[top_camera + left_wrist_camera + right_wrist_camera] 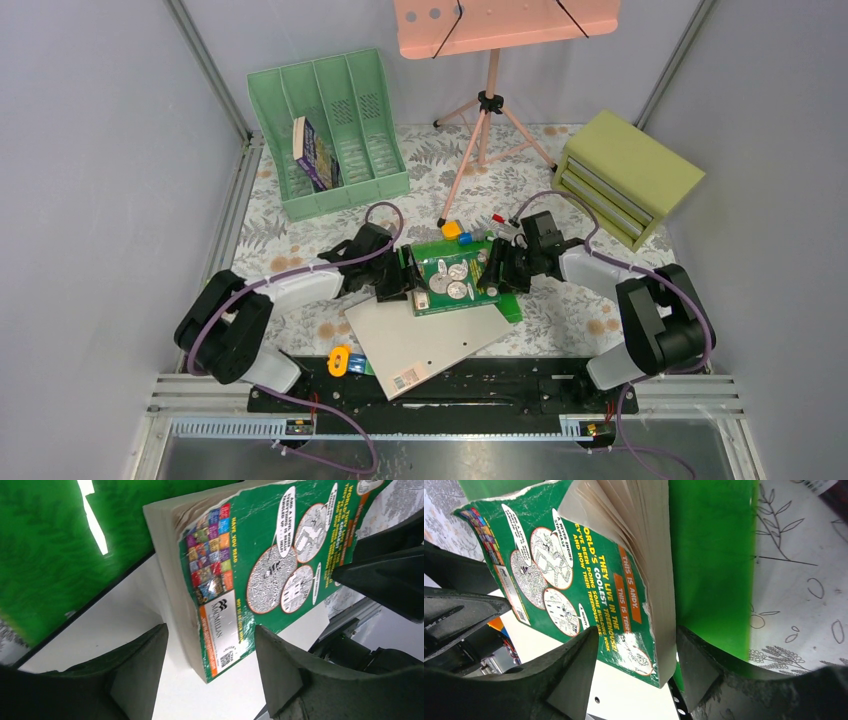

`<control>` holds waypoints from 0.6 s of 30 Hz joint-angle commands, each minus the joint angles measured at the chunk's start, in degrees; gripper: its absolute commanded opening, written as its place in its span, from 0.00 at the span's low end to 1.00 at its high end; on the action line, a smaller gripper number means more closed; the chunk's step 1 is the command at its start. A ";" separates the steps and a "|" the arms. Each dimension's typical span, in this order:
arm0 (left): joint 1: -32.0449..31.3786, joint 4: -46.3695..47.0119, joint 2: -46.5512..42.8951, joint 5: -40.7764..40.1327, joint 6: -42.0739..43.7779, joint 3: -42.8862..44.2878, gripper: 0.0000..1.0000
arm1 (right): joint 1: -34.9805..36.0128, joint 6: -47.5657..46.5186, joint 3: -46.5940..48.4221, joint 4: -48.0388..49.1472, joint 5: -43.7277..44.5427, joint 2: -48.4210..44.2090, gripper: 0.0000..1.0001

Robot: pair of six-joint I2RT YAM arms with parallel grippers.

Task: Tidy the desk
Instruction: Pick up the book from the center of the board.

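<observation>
The desk [300, 235] has a pale leaf-printed cloth. At its middle a green paperback [455, 275] lies on a bright green folder [512, 306] and a white board [420, 342]. My left gripper [405, 281] is at the book's left end, open, with its fingers on either side of the book's corner [220, 630] and a gap on both sides. My right gripper [497, 268] is at the book's right end, open, straddling the book's page edge [664, 645]. Its right finger [696, 665] is close to the pages.
A green slotted file rack [345, 190] holding one book [315, 155] stands at the back left. An olive-green drawer box [625, 175] stands at the back right, and a pink music stand on a tripod [488, 105] at the back middle. Small yellow, blue and red items [453, 230] lie behind the book. An orange item [340, 360] lies at the near edge.
</observation>
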 commanded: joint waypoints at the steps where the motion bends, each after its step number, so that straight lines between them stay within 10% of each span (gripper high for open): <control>1: 0.19 6.40 1.52 3.16 0.06 0.95 0.65 | -0.59 -0.97 1.93 0.99 -5.39 0.97 0.65; 18: 0.21 7.56 -9.54 9.01 -0.52 6.80 0.63 | -3.10 0.17 -1.59 6.84 -11.03 -0.64 0.63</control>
